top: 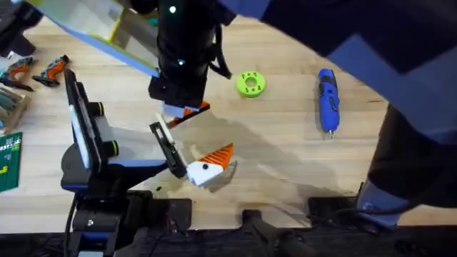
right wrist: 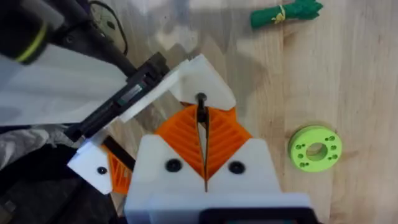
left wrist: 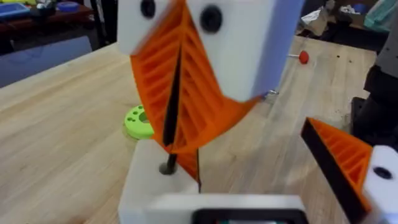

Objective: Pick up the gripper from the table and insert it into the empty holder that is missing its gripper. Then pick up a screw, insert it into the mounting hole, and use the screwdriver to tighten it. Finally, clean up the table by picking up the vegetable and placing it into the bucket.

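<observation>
Right gripper [right wrist: 204,158]: clenched on a thin dark screw, its orange ribbed pads pointing down over the white angular plastic holder [right wrist: 186,81], apparently seating the screw in the mounting hole.
Left gripper [top: 187,148]: released, held level near mid-bench, presenting the holder.
Blue pen-shaped screwdriver [top: 328,100]: far right, untouched.

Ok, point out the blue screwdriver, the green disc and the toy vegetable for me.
screwdriver [top: 328,99]: overhead view, middle of its blue body.
disc [right wrist: 314,148]: right wrist view, on the green ring beside its centre hole.
vegetable [right wrist: 287,13]: right wrist view, middle of its dark green body.
</observation>
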### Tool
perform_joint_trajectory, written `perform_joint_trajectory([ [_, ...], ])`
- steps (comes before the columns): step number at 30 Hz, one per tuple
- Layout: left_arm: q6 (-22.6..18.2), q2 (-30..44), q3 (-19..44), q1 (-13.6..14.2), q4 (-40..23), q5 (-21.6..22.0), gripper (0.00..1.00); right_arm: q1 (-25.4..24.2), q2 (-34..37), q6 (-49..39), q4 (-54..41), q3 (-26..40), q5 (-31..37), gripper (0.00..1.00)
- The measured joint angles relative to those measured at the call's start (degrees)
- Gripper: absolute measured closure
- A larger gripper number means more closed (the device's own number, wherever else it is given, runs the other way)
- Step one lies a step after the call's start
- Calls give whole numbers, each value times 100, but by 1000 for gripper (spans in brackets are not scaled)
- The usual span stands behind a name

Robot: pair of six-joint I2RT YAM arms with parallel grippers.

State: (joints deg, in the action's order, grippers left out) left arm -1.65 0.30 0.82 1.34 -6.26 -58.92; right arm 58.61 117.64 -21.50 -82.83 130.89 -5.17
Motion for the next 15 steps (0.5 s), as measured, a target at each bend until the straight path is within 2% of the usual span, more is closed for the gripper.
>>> perform_joint_trajectory([
  [15,42,8,0,0,0,2,16,0,51,2,13,26,2,995],
])
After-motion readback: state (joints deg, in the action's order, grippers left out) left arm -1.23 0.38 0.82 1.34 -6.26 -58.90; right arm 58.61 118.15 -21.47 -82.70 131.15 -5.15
